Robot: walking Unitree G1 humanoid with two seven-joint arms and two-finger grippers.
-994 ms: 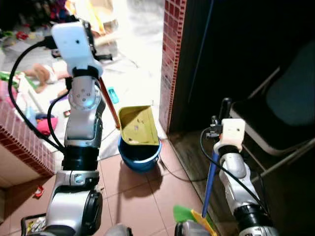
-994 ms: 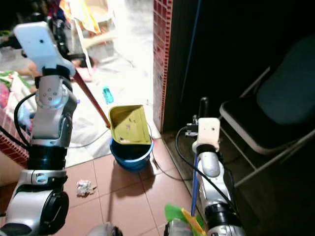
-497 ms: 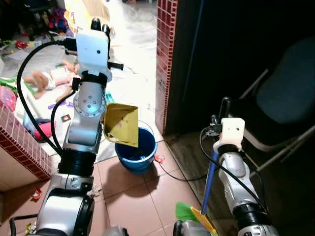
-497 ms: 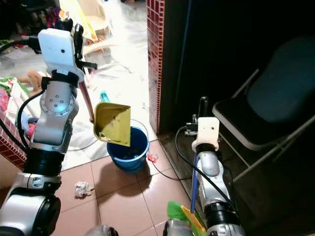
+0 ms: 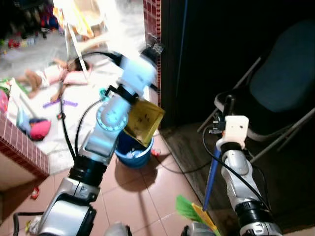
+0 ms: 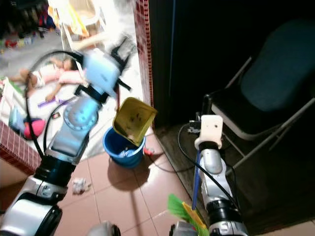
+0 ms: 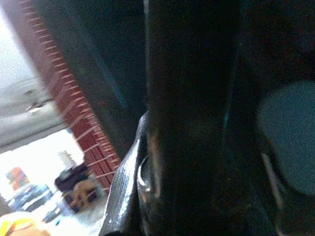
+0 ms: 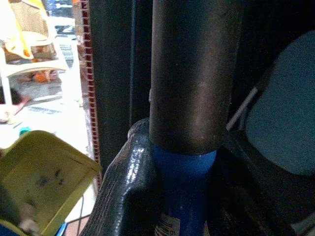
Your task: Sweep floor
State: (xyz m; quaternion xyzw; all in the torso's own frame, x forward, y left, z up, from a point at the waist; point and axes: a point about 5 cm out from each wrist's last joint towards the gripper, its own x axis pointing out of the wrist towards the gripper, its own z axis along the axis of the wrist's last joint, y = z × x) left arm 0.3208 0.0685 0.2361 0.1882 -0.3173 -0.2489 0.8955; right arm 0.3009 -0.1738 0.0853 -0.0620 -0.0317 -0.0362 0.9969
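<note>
Jaws clamp broom handle (image 8: pixel 189 88) right, dustpan (image 6: pixel 134 120) left, tipped over blue bucket (image 6: pixel 118 147)

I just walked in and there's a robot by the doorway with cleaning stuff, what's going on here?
The robot is partway through sweeping up. Its left arm holds a yellow dustpan tipped over a blue bucket on the tiled floor beside the red brick pillar. Its right gripper is clamped on the blue broom handle, the green bristles down near the robot's base. A crumpled scrap lies on the tiles, and a folding chair stands to the right.
</note>
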